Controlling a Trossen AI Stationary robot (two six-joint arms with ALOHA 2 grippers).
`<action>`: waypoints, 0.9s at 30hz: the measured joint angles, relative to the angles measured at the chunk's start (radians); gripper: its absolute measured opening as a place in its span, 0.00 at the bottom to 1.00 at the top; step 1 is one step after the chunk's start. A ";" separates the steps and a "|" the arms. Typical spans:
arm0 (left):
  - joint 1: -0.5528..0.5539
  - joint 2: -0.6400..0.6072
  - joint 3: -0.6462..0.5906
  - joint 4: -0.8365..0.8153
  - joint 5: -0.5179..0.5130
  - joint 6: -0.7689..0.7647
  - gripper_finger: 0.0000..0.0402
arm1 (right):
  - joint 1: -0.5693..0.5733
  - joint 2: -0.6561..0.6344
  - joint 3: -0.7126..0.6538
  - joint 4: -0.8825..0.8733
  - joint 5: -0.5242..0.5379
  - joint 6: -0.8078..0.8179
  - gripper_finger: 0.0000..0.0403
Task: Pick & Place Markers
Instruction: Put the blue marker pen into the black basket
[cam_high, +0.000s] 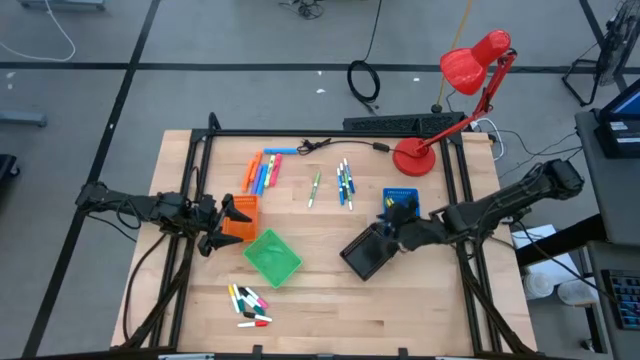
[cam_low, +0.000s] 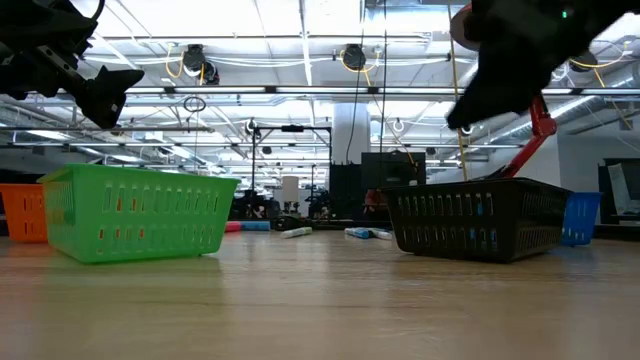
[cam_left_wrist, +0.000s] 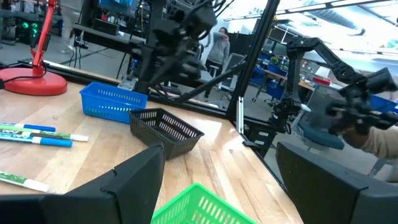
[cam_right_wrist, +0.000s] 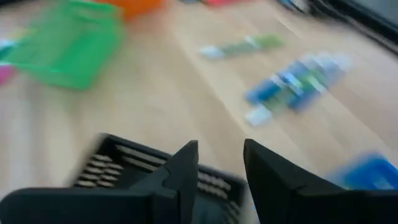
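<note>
Markers lie loose on the wooden table: chunky orange and blue ones (cam_high: 262, 170), a thin green one (cam_high: 314, 188), thin blue ones (cam_high: 345, 183), and short mixed-colour ones (cam_high: 250, 305) near the front. My right gripper (cam_high: 392, 228) (cam_right_wrist: 221, 155) hovers open and empty above the far corner of the black tray (cam_high: 368, 252), tipped downward. The wrist view looks past it at the blue markers (cam_right_wrist: 298, 81). My left gripper (cam_high: 225, 224) (cam_left_wrist: 221, 162) waits open and level at the table's left, beside the orange tray (cam_high: 242, 215).
A green tray (cam_high: 272, 257) stands left of centre and a blue tray (cam_high: 402, 200) just beyond my right gripper. A red desk lamp's base (cam_high: 415, 157) sits at the far right, and a thin black cable (cam_high: 320, 146) runs along the far edge. Black frame rails flank both sides.
</note>
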 joint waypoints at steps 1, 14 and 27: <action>0.000 0.000 0.000 0.000 0.000 0.000 0.77 | 0.005 0.000 0.000 0.050 -0.019 -0.058 0.29; 0.000 0.000 0.000 0.000 0.000 0.000 0.77 | 0.044 0.000 0.000 0.211 -0.190 -0.312 0.28; 0.000 0.000 0.000 0.000 0.000 0.000 0.77 | 0.042 0.010 -0.070 0.430 -0.183 -0.401 0.28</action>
